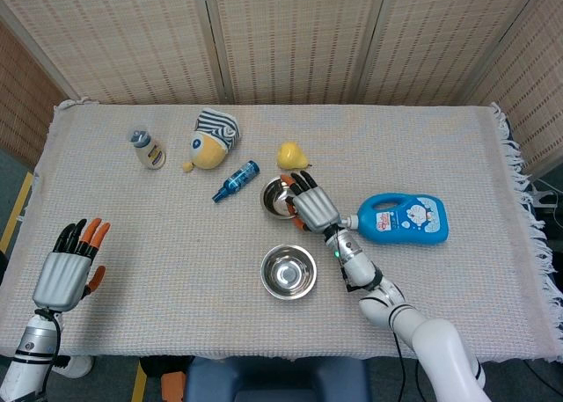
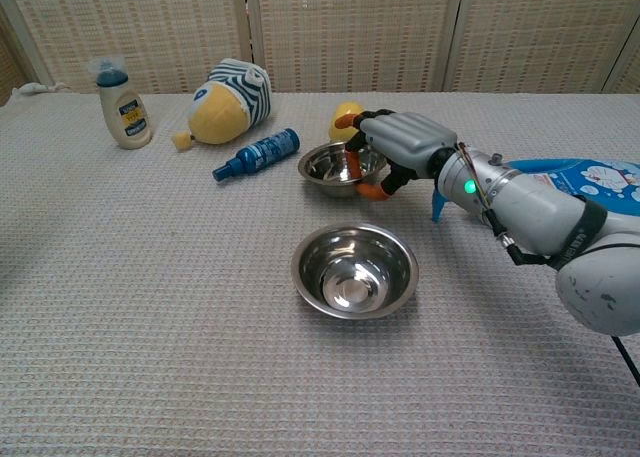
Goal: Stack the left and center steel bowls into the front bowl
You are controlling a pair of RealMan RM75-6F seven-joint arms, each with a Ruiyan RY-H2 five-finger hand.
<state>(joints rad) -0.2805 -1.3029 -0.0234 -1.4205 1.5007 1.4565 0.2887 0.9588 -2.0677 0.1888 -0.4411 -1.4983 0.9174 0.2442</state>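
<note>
Right hand (image 2: 400,142) grips rim of shiny round steel center bowl (image 2: 335,169); left hand (image 1: 66,270) spread wide, holding nothing.

Silver steel bowls (image 1: 288,273), blue detergent bottle (image 1: 405,219), yellow pear (image 1: 290,155).

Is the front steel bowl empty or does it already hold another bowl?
Empty. The front bowl shows only its bare shiny bottom; the other bowl sits behind it under the right hand.

Staged lab tabletop: woven cloth (image 1: 440,156), folding screens (image 1: 290,32) behind.
</note>
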